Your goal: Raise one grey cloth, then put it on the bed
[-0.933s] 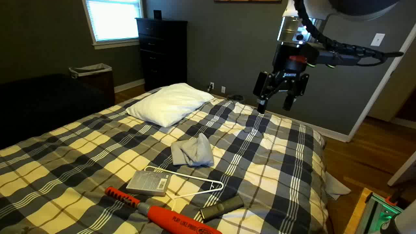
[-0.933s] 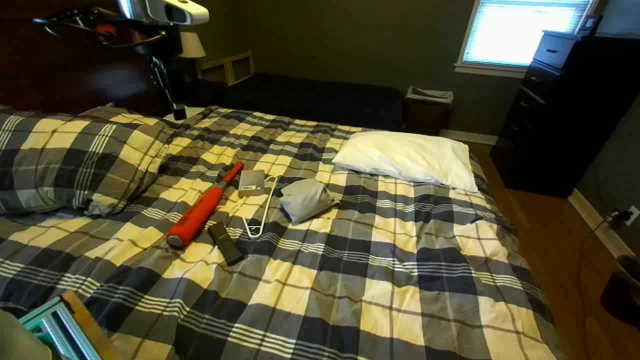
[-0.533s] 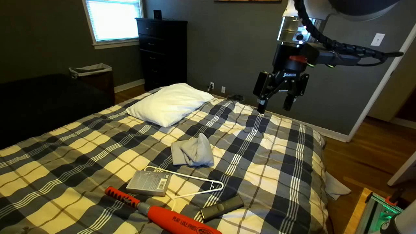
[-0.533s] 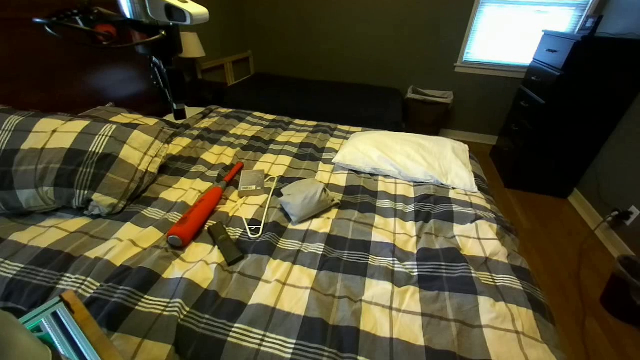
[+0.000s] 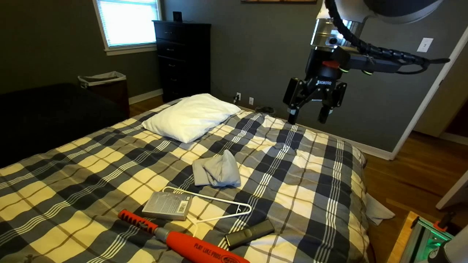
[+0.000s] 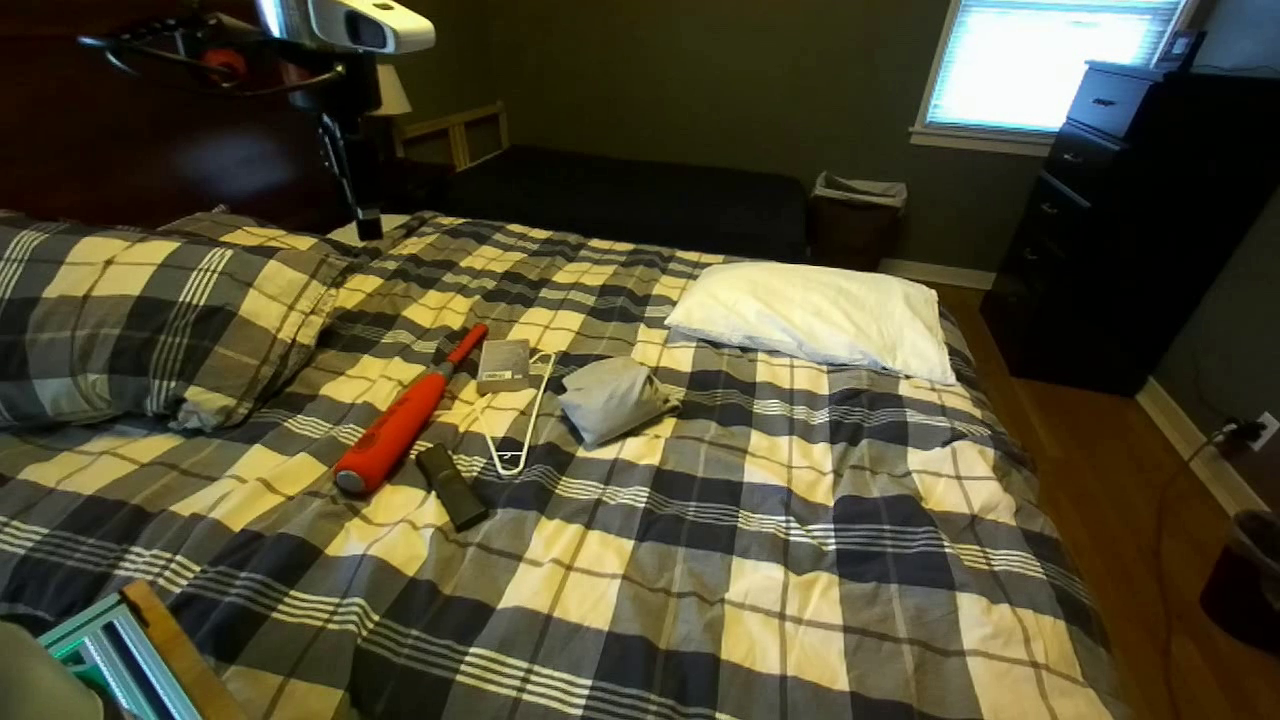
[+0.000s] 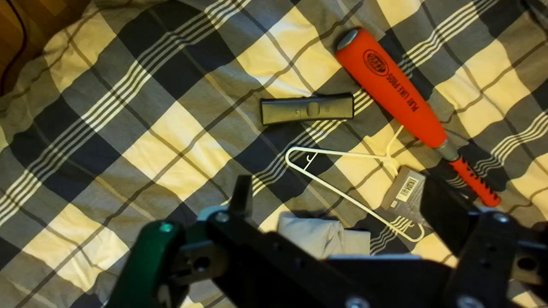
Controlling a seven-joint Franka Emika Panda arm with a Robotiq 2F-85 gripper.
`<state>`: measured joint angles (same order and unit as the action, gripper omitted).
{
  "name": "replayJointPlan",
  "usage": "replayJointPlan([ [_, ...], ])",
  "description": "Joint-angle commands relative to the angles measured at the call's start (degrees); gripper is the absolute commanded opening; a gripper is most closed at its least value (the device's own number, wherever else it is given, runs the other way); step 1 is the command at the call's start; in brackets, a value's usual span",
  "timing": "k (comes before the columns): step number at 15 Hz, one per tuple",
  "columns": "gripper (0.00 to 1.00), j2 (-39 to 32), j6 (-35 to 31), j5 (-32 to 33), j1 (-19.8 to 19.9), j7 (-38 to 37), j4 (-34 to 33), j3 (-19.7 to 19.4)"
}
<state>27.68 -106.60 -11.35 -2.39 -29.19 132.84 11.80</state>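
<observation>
In both exterior views, the window (image 5: 128,22) is overexposed to near white; the dresser (image 5: 184,60) retains little shadow detail. In an exterior view, diffuse glare marks the dark brown panel (image 6: 190,150). In the wrist view, the gripper (image 7: 342,194) is mostly near black.

In an exterior view, a broad bed (image 5: 307,204) spread in navy, grey and cream plaid fabric fills the lower left and centre. A white rectangular pillow (image 5: 190,117) lies left of centre; a crumpled grey cloth (image 5: 216,170), just below centre. Lower, a flat grey barcoded box (image 5: 166,205) overlaps a white triangular clothes hanger (image 5: 220,199); a long dark rectangular device (image 5: 250,233) and a tapered red bat (image 5: 197,246) lie near the bottom edge. At the left edge of an exterior view rests a plaid fabric pillow (image 6: 150,320).
</observation>
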Motion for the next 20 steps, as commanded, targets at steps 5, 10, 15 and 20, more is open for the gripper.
replayJointPlan([
  [5,1.0,-24.8,1.4,5.8,6.0,-6.2,-16.5,-4.8],
  [10,1.0,-39.0,13.6,8.3,2.6,-10.7,-33.7,-6.5],
  [15,1.0,-38.5,12.0,9.0,1.2,-10.2,-32.7,-7.7],
  [20,1.0,-50.1,13.2,10.9,-0.1,-17.4,-45.4,-9.8],
])
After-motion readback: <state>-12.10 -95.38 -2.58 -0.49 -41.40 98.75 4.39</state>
